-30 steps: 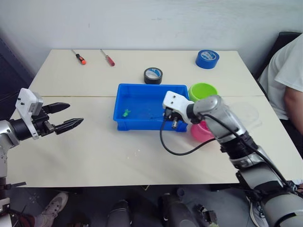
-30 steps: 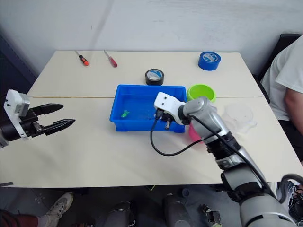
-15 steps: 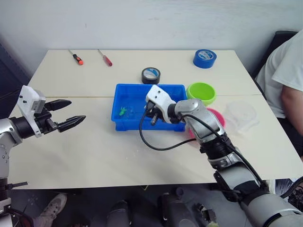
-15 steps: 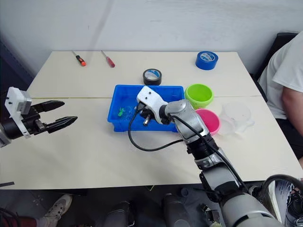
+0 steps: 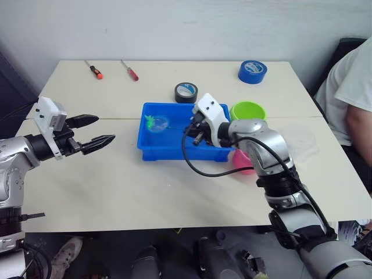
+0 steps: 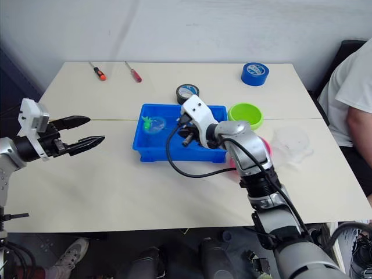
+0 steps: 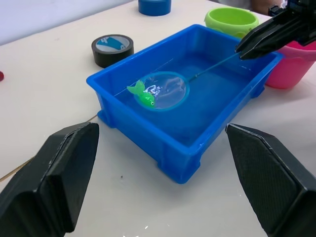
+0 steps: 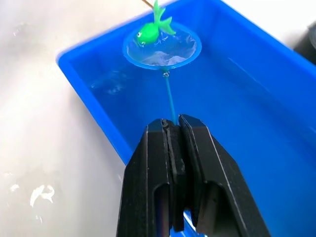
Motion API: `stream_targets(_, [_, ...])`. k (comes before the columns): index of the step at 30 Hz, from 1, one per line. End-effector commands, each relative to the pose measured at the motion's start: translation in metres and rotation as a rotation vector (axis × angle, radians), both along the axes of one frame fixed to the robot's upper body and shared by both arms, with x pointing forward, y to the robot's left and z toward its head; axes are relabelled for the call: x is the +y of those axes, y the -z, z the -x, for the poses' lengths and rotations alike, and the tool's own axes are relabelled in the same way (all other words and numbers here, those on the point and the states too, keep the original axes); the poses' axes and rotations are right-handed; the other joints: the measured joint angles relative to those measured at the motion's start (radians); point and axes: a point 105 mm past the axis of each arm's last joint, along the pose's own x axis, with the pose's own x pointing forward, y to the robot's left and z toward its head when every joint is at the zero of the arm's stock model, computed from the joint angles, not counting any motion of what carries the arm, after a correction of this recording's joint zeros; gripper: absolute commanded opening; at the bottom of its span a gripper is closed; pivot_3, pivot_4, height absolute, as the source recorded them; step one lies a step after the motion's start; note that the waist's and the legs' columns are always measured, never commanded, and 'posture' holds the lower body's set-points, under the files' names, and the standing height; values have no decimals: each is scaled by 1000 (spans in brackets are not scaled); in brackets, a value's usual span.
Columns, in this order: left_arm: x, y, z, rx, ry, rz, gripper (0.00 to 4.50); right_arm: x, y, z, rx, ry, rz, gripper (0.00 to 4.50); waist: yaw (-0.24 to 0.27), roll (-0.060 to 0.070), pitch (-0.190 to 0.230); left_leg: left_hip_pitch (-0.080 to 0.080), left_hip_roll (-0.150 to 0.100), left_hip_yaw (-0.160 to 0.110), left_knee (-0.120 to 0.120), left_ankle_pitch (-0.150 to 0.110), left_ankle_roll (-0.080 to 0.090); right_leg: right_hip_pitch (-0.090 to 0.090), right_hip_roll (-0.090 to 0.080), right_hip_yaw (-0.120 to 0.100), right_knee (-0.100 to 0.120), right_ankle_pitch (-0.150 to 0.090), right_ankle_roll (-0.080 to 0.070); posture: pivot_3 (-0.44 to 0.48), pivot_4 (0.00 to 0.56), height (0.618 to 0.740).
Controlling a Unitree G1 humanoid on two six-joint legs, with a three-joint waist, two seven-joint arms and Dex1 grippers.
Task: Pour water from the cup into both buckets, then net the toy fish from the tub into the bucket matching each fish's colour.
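Green fish perched on the net's rim

Our right end effector (image 8: 173,129) clenches the net (image 7: 162,91); we risk tipping the green fish (image 7: 141,94) back into the tub (image 7: 148,133). Left end effector (image 5: 97,130) released.

grey arms, seemingly black-fingered tools

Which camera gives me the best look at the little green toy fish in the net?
The right wrist view: the small green plastic toy fish sits large on the far rim of the blue-rimmed round net, above the bright blue plastic tub. The left wrist view shows it smaller, still clear. In both eye views it is a tiny green speck.
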Motion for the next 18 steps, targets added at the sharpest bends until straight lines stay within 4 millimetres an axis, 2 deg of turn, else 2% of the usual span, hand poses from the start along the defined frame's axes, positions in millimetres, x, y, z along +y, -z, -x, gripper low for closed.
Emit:
stream_targets(1, [-3,-8,-3,-39,20,-9,4470,-17,-16,1,-58,35,-24,0,1,0,0,-1,0,-1,1,0,0,-1,0,-1,0,0,0,0,150,734])
stream_targets(12, [-5,-12,-9,-46,43,-14,4470,-37,-10,2,-53,106,-13,0,0,0,0,-5,0,-1,1,0,0,-3,0,-1,0,0,0,0,150,734])
stream_targets(18, [-12,-13,-13,-49,76,-11,4470,-46,-16,2,-78,130,-20,0,2,0,0,-5,0,-2,1,0,0,-3,0,-1,-1,0,0,0,150,734])
